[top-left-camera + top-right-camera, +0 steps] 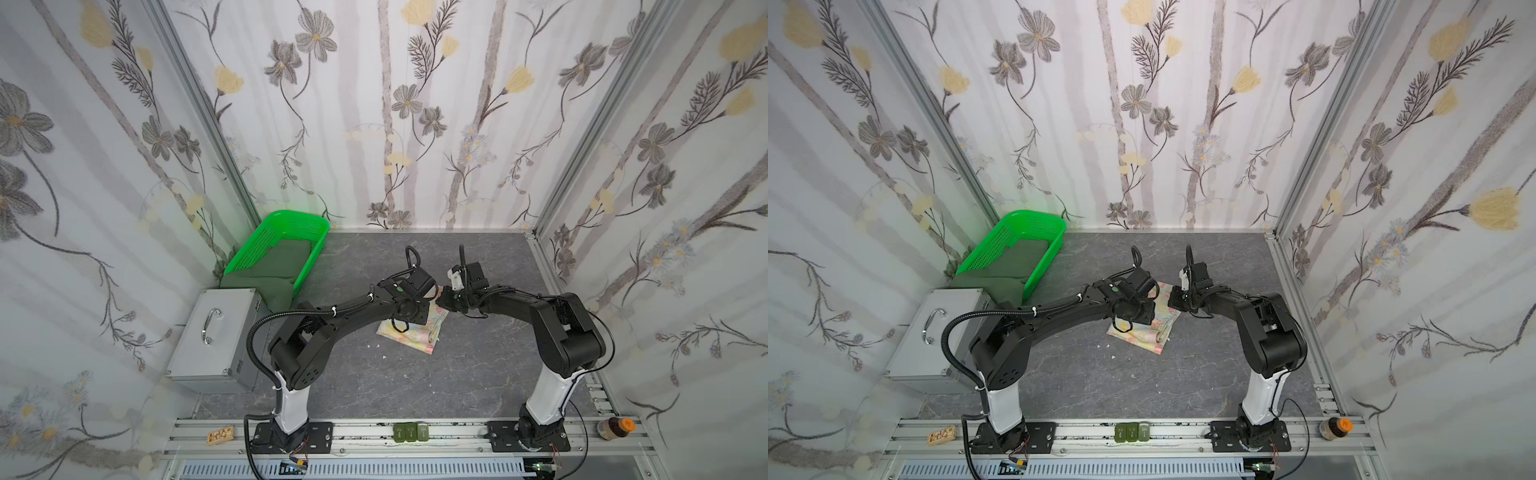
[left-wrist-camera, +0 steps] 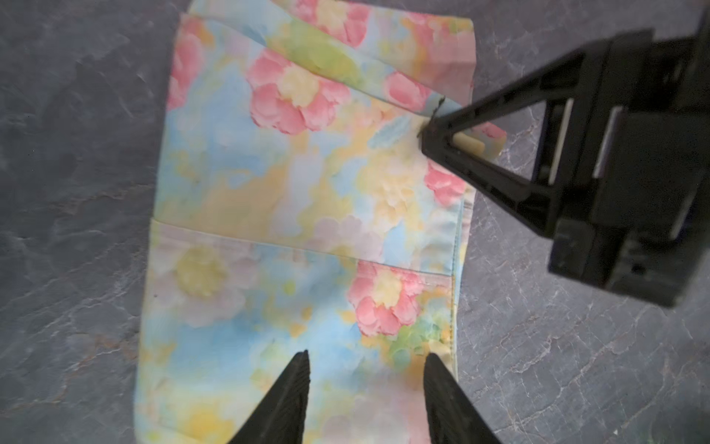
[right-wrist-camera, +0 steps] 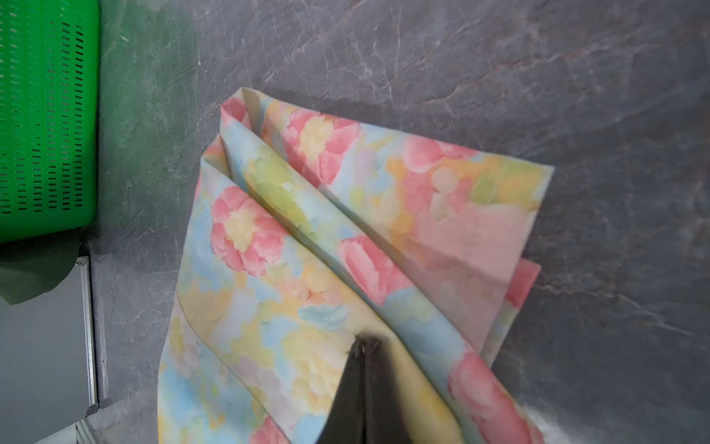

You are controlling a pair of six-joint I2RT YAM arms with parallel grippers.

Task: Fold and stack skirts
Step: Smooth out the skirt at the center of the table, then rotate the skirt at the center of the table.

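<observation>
The pastel floral skirt point(image 1: 419, 332) lies folded into a rough rectangle on the grey table, mid-way between the arms. My left gripper point(image 2: 367, 355) hovers over one end of it, open, with nothing between its fingers; in both top views its wrist hides the fingers. My right gripper point(image 3: 365, 340) is shut on a fold at the skirt's edge, seen in the left wrist view as the right gripper point(image 2: 426, 132) with a flap raised. The dark green skirt point(image 1: 270, 270) spills out of the green basket point(image 1: 253, 249) at the back left.
A silver metal case point(image 1: 216, 332) with a handle stands left of the left arm, under the green skirt's hanging end. Small white scraps point(image 1: 376, 345) lie on the table point(image 1: 478, 365). On the front rail sit green blocks point(image 1: 409, 432) and an orange-lidded bottle point(image 1: 615, 428).
</observation>
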